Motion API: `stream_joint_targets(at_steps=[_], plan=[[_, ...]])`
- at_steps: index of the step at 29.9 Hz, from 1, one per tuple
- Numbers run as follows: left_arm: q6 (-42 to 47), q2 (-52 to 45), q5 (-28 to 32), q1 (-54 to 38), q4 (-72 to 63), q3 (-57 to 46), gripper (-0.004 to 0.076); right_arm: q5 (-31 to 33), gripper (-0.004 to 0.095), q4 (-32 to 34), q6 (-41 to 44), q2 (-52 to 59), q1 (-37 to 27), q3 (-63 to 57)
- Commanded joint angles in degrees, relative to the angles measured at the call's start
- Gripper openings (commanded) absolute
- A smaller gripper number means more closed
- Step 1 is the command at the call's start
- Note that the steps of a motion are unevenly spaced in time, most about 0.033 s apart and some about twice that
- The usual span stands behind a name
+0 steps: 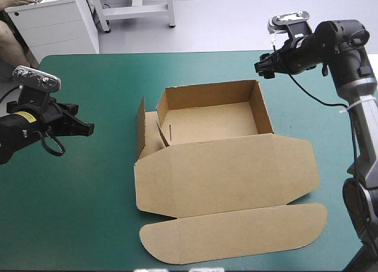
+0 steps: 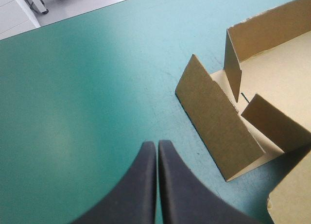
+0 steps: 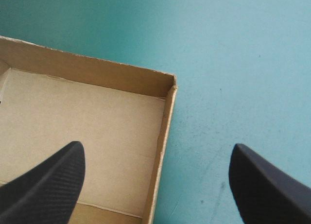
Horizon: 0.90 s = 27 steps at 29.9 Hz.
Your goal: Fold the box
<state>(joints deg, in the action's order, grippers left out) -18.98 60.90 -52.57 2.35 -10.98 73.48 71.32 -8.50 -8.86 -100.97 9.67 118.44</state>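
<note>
Here, right hand (image 3: 156, 147) wide, empty.

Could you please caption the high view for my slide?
Half-folded brown box, lid flat, between shut left pincer and open right pincer.

Table (image 1: 77, 219) with teal-green cover, one item on it: brown box (image 1: 218, 166), mid-table. Open tray (image 1: 209, 123) on the far side, back and right walls up. Left side flap (image 1: 140, 127) stands loose, apart from the tray. Lid (image 1: 230, 174) lies flat toward the near edge, with the rounded tuck flap (image 1: 236, 233) flat beyond it.
</note>
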Motion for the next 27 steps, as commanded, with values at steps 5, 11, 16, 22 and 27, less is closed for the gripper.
stream_joint_targets(at_steps=[5, 11, 16, 22, 27], plan=[[0.1, -1.0, 3.0, 0.0, -1.3, 1.3, -0.0008, 0.5, 0.0751, -0.8, 1.1, 0.9, -0.2, 0.5], [0.1, -1.0, 1.9, 0.0, -1.3, 1.3, -0.0008, 0.5, 0.0751, -1.2, 1.6, -4.6, -0.2, -3.4], [0.1, -1.0, 1.7, 0.0, -1.3, 1.3, -0.0008, 0.5, 0.0742, -3.0, 1.9, -8.8, -0.2, -3.9], [0.1, -1.0, 1.6, 0.0, -1.3, 1.3, -0.0008, 0.5, 0.0664, -5.2, 1.6, -12.5, -0.2, -3.9], [0.1, -1.0, 1.3, 0.0, -1.3, 1.3, -0.0008, 0.5, 0.0604, -5.6, 1.6, -14.7, -0.2, -3.9]])
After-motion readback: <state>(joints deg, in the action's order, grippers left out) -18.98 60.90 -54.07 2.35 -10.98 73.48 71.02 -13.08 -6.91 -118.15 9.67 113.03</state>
